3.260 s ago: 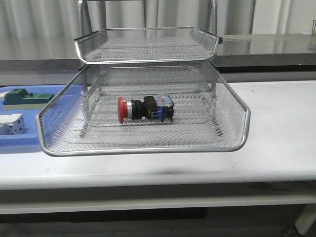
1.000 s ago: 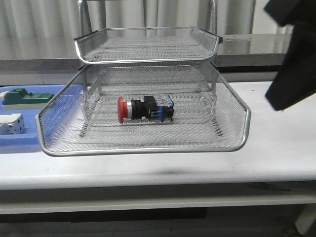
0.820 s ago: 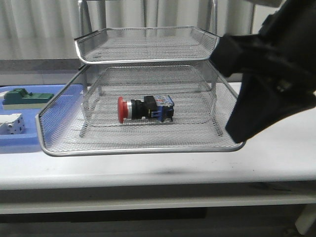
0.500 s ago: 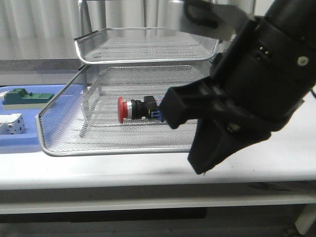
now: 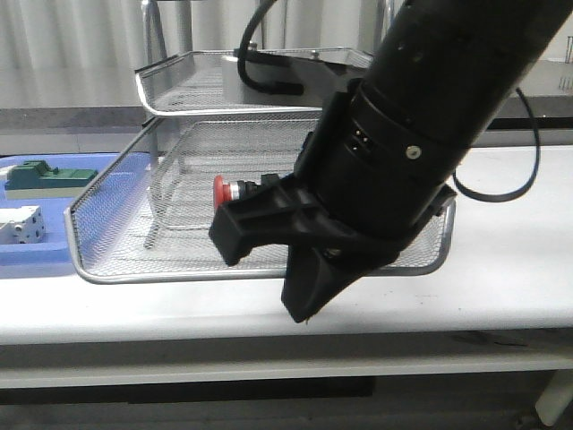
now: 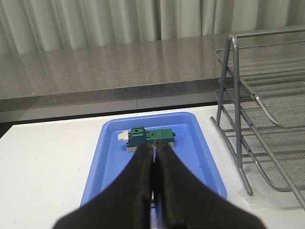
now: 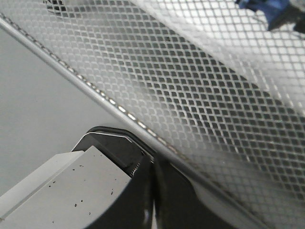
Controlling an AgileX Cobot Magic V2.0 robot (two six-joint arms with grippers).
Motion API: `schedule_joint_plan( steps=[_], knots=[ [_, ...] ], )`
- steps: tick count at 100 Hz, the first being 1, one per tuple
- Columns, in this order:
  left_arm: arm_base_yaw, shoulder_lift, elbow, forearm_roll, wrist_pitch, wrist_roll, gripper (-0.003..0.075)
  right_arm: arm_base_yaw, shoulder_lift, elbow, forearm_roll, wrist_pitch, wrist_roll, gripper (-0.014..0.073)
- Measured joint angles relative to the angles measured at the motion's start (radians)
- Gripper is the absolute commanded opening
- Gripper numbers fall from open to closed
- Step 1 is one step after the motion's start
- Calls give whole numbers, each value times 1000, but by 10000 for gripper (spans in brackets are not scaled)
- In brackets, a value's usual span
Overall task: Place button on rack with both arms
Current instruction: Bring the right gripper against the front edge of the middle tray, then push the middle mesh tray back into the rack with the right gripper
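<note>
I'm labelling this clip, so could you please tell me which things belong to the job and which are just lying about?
Job:
- button, lying in the pulled-out tray
- rack
- right gripper, fingers closed at the tray's front rim
- left gripper, closed

Lying about:
- blue tray
- green block
- white component
</note>
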Motion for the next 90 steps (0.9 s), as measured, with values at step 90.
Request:
schedule_joint_plan(
  steps=[90],
  knots=[
    [0, 0, 0, -2, 0, 0, -20, 3, 86, -15, -63, 4, -2, -64]
  ],
)
